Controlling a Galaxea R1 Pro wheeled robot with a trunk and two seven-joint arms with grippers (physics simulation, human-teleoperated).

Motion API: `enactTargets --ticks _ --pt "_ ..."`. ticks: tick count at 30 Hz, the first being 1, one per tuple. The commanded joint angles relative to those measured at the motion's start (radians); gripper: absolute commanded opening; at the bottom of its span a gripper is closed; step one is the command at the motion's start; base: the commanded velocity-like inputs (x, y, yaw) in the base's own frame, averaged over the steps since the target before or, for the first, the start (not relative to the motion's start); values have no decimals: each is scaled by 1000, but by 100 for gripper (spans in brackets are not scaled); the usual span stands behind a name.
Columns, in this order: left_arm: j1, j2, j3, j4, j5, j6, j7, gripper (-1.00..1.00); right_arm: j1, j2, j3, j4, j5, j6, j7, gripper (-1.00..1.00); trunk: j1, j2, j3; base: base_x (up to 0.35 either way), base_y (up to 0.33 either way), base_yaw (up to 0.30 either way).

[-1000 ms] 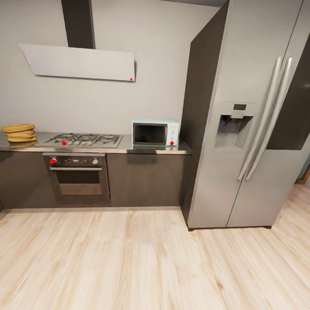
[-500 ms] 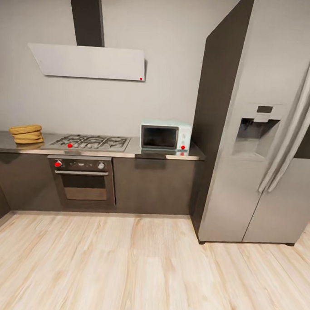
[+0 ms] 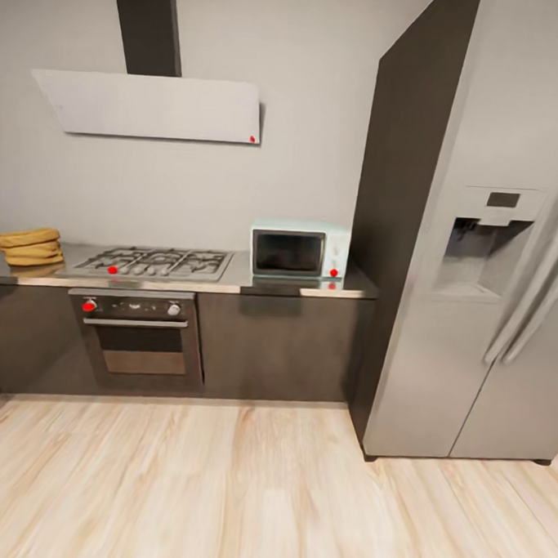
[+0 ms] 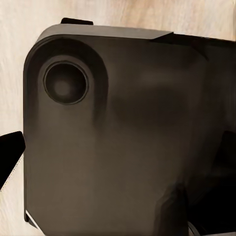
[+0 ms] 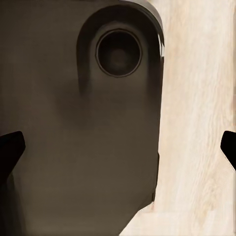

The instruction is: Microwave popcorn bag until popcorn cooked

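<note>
The popcorn bag (image 3: 29, 248), a tan creased sack, sits at the far left end of the grey steel bench (image 3: 307, 287), well apart from the microwave (image 3: 298, 250), which stands at the right end beside the refrigerator (image 3: 476, 265) with its door closed. A gas hob (image 3: 153, 263) lies between them, above the oven (image 3: 137, 335). Both wrist views look down past the robot's dark base (image 4: 123, 137) onto the wood floor (image 5: 196, 123). The right end effector (image 5: 120, 147) stands spread wide, a dark tip at each picture edge; whether the left end effector is open or closed cannot be told.
</note>
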Motion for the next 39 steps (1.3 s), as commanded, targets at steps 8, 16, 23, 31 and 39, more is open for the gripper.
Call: enactTargets --ticks 8,16,23,31,39 --pt "0 0 -1 0 9 -2 1 100 0 0 2 0 3 -3 -1 100 1 0 -1 323 0 0" --pt "0 2 1 0 10 -2 1 100 0 0 2 0 4 -3 -1 100 1 0 -1 323 0 0" --pt "0 4 7 -2 49 -18 2 100 0 0 2 0 3 -4 -1 100 1 0 -1 323 0 0" --pt "0 6 11 -5 126 -23 2 100 0 0 2 0 5 -4 -1 100 1 0 -1 323 0 0" --pt "0 6 10 -4 127 -23 2 100 0 0 1 0 6 -4 -1 100 1 0 -1 323 0 0"
